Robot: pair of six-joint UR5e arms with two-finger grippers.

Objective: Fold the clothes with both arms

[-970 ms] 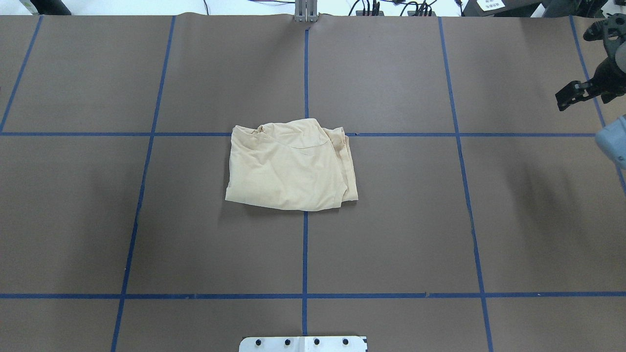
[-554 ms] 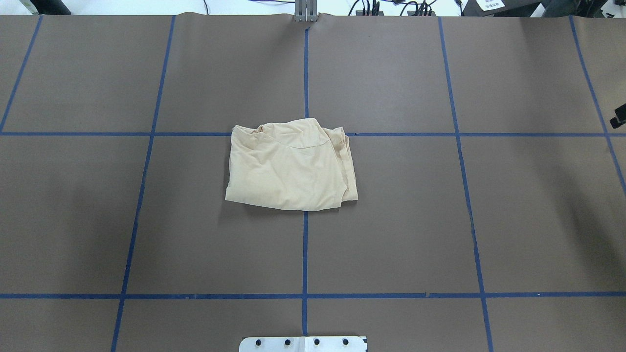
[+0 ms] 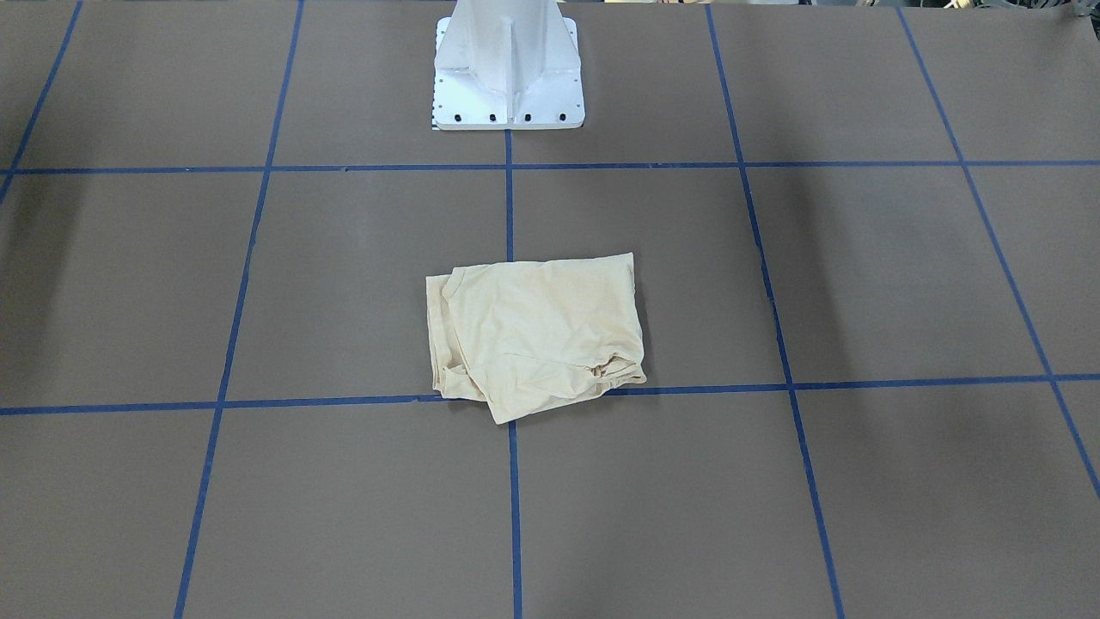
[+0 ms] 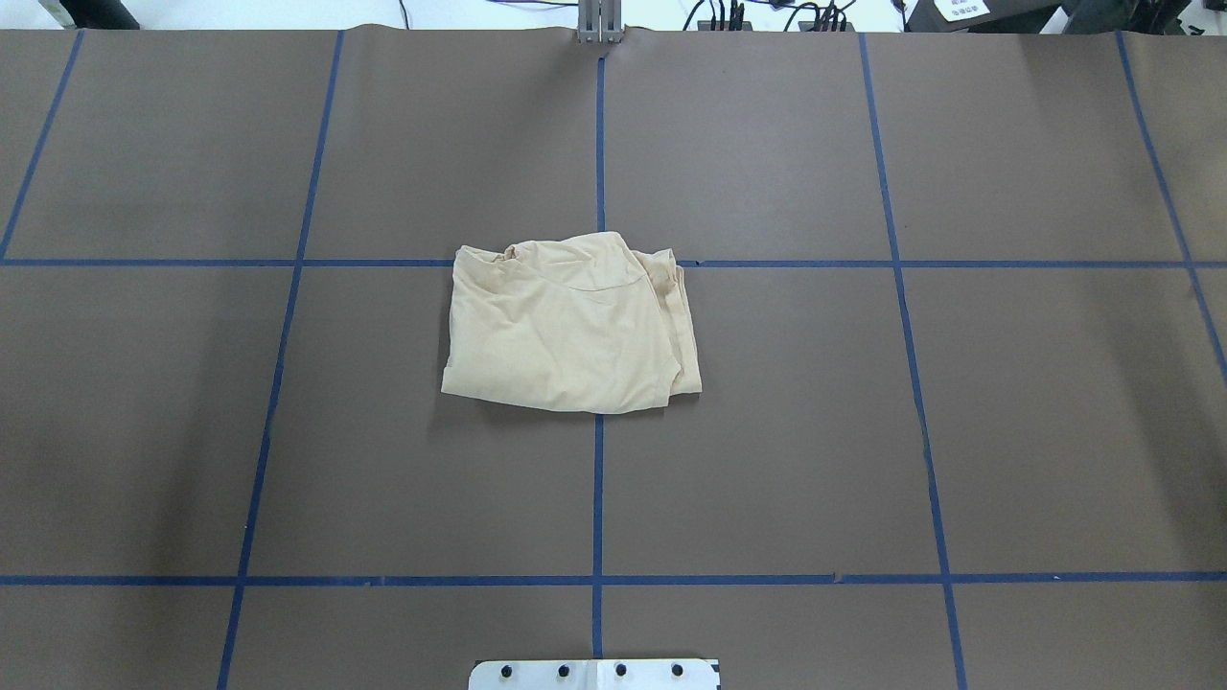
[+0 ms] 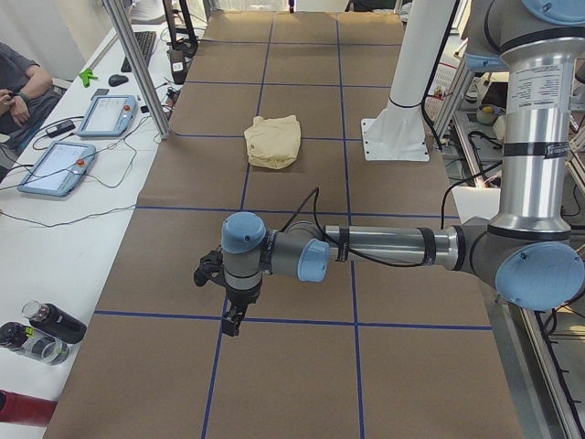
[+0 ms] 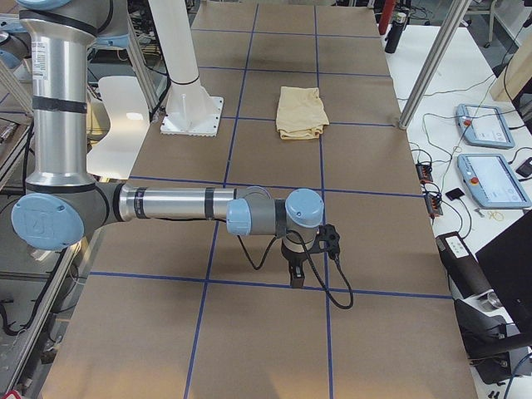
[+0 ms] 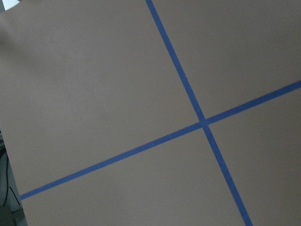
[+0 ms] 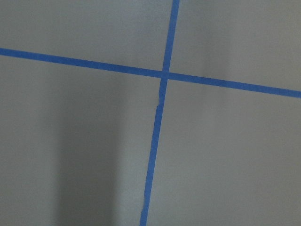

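left end effector [image 5: 233, 320] hangs low over the counter [image 4: 767, 479], fingers pointing down, way out at the robot's left end; only a side view catches it, so I honestly can't tell if it's spread or closed; its wrist cam shows nothing but a crossing of blue tape [image 7: 203, 123]. same deal for the right end effector [image 6: 297, 274] at the opposite end; pointing down, nothing in it that I can see, spread-or-closed impossible to call; its wrist cam also shows just tape and brown counter.

going outward: left arm [image 5: 384, 247] and right arm [image 6: 174, 204] are both stretched nearly level, reaching away from the white pedestal [image 3: 507, 60].

the shirt [image 4: 567, 335] sits mid-counter, straight out in front of the pedestal, already bundled into a compact, roughly square packet, a touch wider side to side than front to back; the print isn't showing; one edge looks a bit rumpled with layers peeking out.

key relation: the shirt is well apart from both, inward toward the middle from each; it sits mostly on the robot's left of the centre tape line, so I'd guess the left arm is marginally nearer; looks basically done to me.
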